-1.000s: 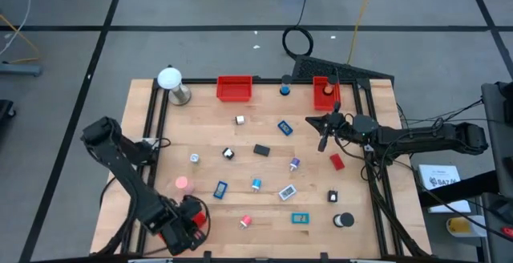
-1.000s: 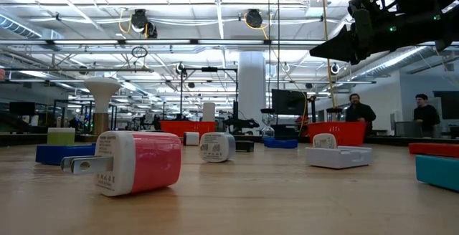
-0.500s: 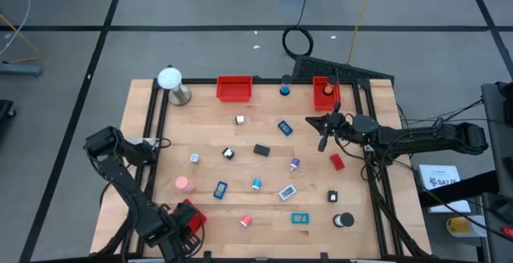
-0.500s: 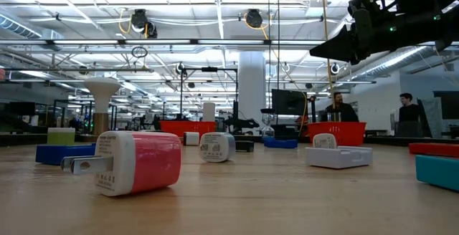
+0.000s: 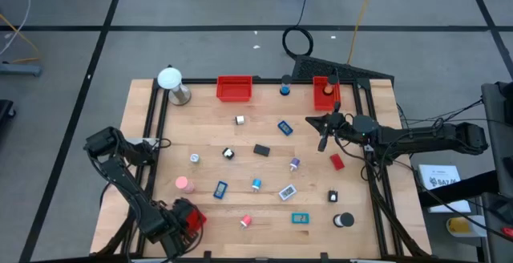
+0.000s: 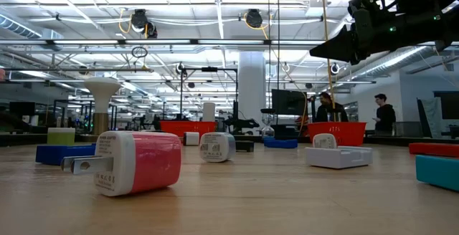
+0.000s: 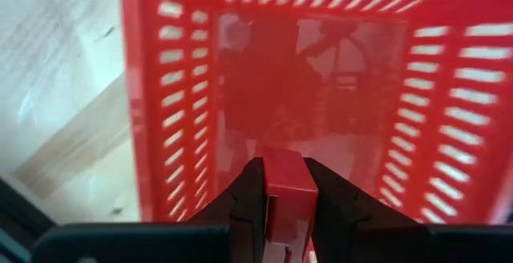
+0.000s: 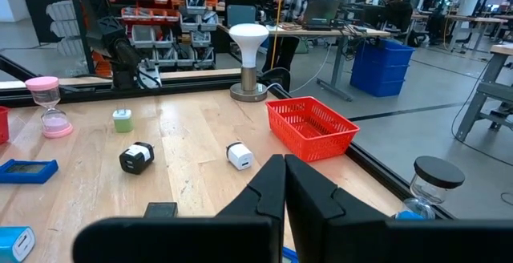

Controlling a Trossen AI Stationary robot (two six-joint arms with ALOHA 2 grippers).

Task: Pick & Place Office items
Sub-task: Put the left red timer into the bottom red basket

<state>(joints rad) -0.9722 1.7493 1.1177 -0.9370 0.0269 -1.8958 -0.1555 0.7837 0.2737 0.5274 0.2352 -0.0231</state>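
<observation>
Small office items lie scattered over the wooden table [image 5: 264,207]: a pink one [image 5: 184,184], a blue piece [image 5: 220,188], a red-and-white plug [image 5: 246,221] [image 6: 136,162], a teal piece [image 5: 300,219] and a black roll [image 5: 345,220]. At the near left corner my left gripper [image 5: 178,221] [image 7: 284,167] points down, shut on a small red item over a red mesh tray [image 5: 191,213] [image 7: 321,78]. My right gripper [image 5: 323,139] [image 8: 284,175] hovers shut and level over the table's right side, holding nothing. My left gripper pinches the small red item between its two fingers [image 7: 248,191], coming from above and pointing down, with one finger on each side of it. The tray is open side up below the fingers; whether its bottom rests on the table I cannot tell.
Two more red mesh trays [image 5: 234,87] [image 5: 325,93] stand along the far edge, and a white ball on a silver stand [image 5: 171,82] is at the far left. A black frame [image 5: 152,127] borders the table. People stand in the room behind [image 6: 380,113].
My left gripper has sunk toward the table at the near left corner, still shut on the small red item, and its arm has folded lower. People in the room behind have walked to the left.
</observation>
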